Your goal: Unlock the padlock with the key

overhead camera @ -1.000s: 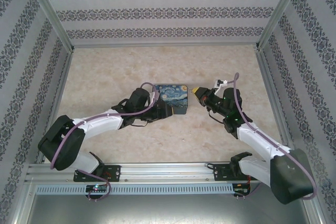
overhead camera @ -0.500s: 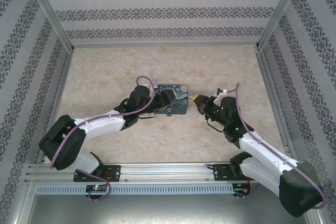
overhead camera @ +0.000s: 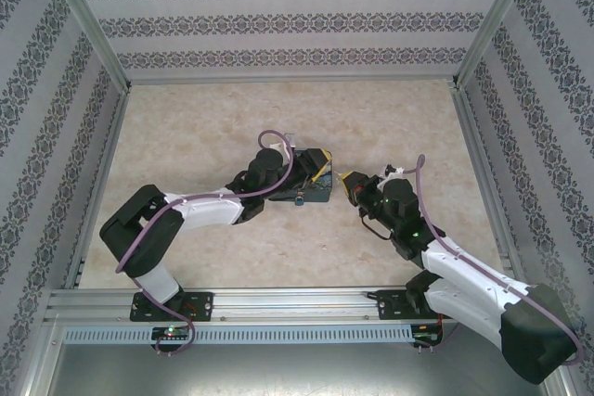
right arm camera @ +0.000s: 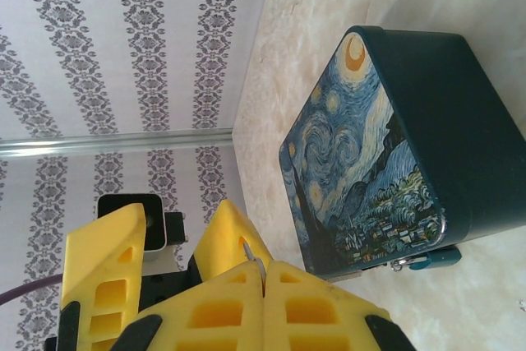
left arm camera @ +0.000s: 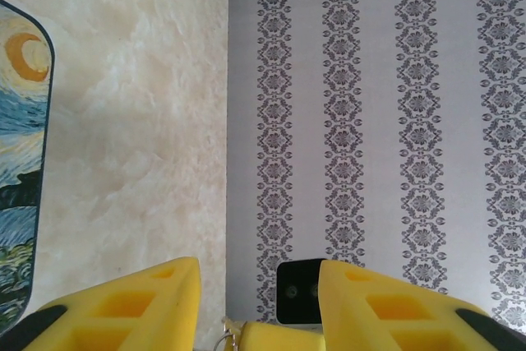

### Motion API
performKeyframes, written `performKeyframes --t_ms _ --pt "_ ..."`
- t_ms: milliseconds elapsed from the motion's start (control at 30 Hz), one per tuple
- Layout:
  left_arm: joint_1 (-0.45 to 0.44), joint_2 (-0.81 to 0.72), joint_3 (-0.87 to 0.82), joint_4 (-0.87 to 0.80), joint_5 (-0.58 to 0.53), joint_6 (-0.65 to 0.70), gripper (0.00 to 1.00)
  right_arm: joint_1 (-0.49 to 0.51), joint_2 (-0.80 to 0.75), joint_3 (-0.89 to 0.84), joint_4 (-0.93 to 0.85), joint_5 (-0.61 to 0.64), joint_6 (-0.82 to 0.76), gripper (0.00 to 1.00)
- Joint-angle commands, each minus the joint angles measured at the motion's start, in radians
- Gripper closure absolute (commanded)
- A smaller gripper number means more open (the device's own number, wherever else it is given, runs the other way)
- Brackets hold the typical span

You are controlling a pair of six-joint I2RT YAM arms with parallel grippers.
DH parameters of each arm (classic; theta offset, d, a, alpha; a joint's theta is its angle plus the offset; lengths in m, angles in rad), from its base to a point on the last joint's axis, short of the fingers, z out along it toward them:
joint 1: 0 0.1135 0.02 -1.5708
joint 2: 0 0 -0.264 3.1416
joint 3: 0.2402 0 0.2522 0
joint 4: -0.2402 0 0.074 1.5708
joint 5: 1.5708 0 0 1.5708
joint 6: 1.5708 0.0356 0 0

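Note:
The Starry Night box point(right arm camera: 370, 145) lies mid-table, and the tiny blue padlock point(right arm camera: 427, 259) hangs at its lower edge. My right gripper point(right arm camera: 263, 273) is shut on the key point(right arm camera: 256, 267), of which a thin metal sliver pokes out between the pads. It sits just right of the box point(overhead camera: 314, 190) in the top view, right gripper point(overhead camera: 347, 179). My left gripper point(left arm camera: 259, 273) hovers at the box's far side with its jaws apart and nothing between them. The box point(left arm camera: 16, 162) lies outside its left finger point(left arm camera: 123, 310). From above, the left gripper point(overhead camera: 314, 169) covers part of the box.
Patterned walls point(overhead camera: 297, 20) close the marble table point(overhead camera: 186, 127) at the back and both sides. A metal rail point(overhead camera: 297, 303) runs along the near edge. The two grippers' yellow fingers are a few centimetres apart beside the box.
My left arm has reached further right over the box, turning its wrist, and its jaws have narrowed. The right gripper has drifted slightly down and toward the near edge, staying shut.

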Motion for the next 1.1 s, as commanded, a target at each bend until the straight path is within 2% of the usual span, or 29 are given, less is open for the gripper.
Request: performKeyframes --t_ms 0,167,267,433,533,667,833,1067 --pt "-0.014 0.01 0.028 0.074 -0.024 -0.025 0.58 0.014 0.001 -0.007 0.026 0.054 0.016 1.0" --pt "-0.006 -0.065 -0.017 -0.043 -0.055 0.069 0.58 0.007 0.019 -0.004 0.024 0.059 0.003 1.0" --pt "0.0 -0.16 -0.034 -0.244 -0.067 0.206 0.56 -0.021 0.042 0.011 0.019 0.026 -0.03 1.0" --pt "0.002 -0.297 -0.023 -0.696 -0.108 0.531 0.48 -0.102 0.118 0.087 0.019 -0.094 -0.105 1.0" --pt "0.002 -0.303 -0.055 -0.806 -0.104 0.652 0.44 -0.132 0.184 0.138 0.029 -0.158 -0.148 1.0" --pt "0.002 -0.259 -0.118 -0.786 -0.072 0.728 0.45 -0.158 0.268 0.211 0.052 -0.238 -0.217 1.0" --pt "0.002 -0.189 -0.192 -0.627 -0.087 0.77 0.45 -0.176 0.359 0.306 0.095 -0.351 -0.293 1.0" --pt "0.002 -0.053 -0.219 -0.417 -0.081 0.819 0.47 -0.175 0.46 0.344 0.125 -0.364 -0.309 1.0"
